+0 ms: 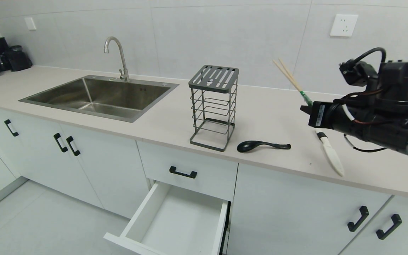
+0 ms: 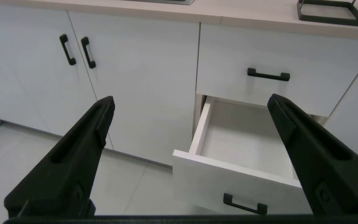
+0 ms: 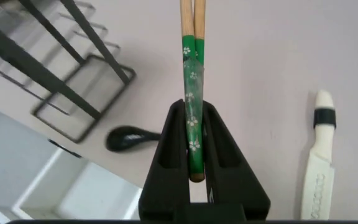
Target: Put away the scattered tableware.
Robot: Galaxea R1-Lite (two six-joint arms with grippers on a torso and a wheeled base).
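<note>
A pair of wooden chopsticks (image 1: 290, 79) with green flowered ends is held in the air over the right part of the counter, its tips slanting up and back. My right gripper (image 1: 306, 106) is shut on the green ends (image 3: 192, 118). On the counter below lie a black spoon (image 1: 260, 145) and a white knife (image 1: 331, 154) with a black band. The spoon (image 3: 132, 138) and the knife (image 3: 319, 174) also show under the held chopsticks (image 3: 191, 62). My left gripper (image 2: 191, 102) stands open in front of the cabinets, facing the pulled-out white drawer (image 2: 247, 149).
A dark wire rack (image 1: 213, 106) with a slotted top stands mid-counter, left of the spoon. The drawer (image 1: 175, 223) hangs open below it, nothing inside. The steel sink (image 1: 97, 95) with its faucet (image 1: 117, 56) is at the left. A wall socket (image 1: 344, 24) sits above the right arm.
</note>
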